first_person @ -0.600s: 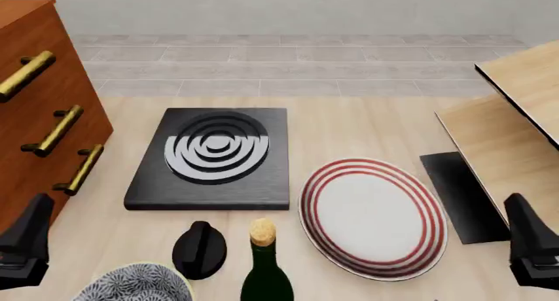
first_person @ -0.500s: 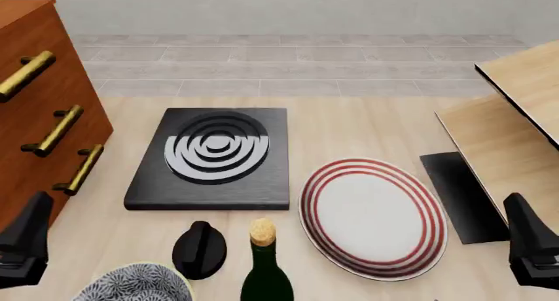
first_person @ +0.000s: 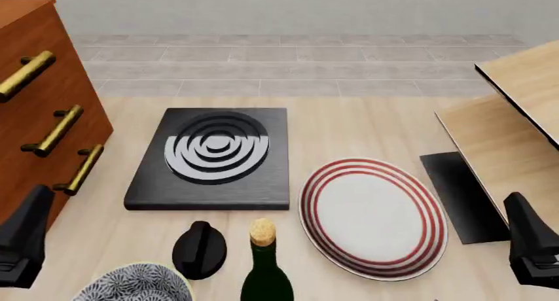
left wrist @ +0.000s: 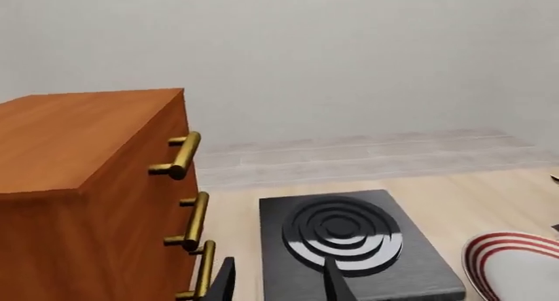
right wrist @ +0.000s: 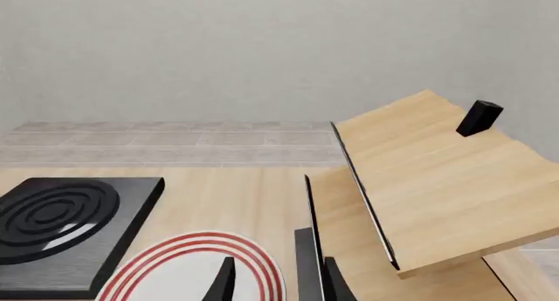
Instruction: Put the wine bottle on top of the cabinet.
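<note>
One bottle (first_person: pixel 264 269), one cabinet (first_person: pixel 39 105), two pincers.
Bottle stands near centre on the worktop (first_person: pixel 349 127); cabinet far left shows three handles; left pincer (left wrist: pixel 277 283) and right pincer (right wrist: pixel 277 280) both gape empty.

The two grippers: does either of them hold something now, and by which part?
Nothing is held. Left gripper and right gripper are open and empty; the dark green glass wine bottle stands untouched.

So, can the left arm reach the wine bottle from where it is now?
Probably yes. The left end effector sits low beside the cabinet, and the wine bottle stands to its right. Only the black knob and patterned bowl lie between, both lower than the bottle's neck.
</note>
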### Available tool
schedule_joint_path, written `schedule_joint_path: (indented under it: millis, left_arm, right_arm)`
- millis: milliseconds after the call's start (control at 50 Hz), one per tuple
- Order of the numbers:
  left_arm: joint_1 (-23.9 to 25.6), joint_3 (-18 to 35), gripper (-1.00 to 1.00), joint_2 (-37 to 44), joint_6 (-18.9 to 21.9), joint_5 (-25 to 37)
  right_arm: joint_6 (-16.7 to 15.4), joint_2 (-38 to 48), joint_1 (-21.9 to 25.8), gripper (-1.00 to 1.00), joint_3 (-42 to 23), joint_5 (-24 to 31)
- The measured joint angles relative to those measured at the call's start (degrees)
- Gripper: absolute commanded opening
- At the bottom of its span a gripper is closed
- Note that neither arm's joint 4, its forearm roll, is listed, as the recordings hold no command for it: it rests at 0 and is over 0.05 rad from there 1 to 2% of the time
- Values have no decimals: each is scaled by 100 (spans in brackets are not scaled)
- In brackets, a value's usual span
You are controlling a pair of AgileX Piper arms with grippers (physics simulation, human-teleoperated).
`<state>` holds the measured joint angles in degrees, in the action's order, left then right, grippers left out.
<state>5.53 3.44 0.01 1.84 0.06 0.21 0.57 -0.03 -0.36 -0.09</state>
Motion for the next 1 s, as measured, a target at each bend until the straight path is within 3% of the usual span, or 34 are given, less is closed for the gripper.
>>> schedule_joint_path:
  millis: [520,1000]
  left_arm:
    - [1621,607,100,-1,179,590]
    - [3078,722,100,1,-87,810]
  right_arm:
    - [0,39,-1,100,-3,-36]
    - [-1,82,-1,100,4,-86]
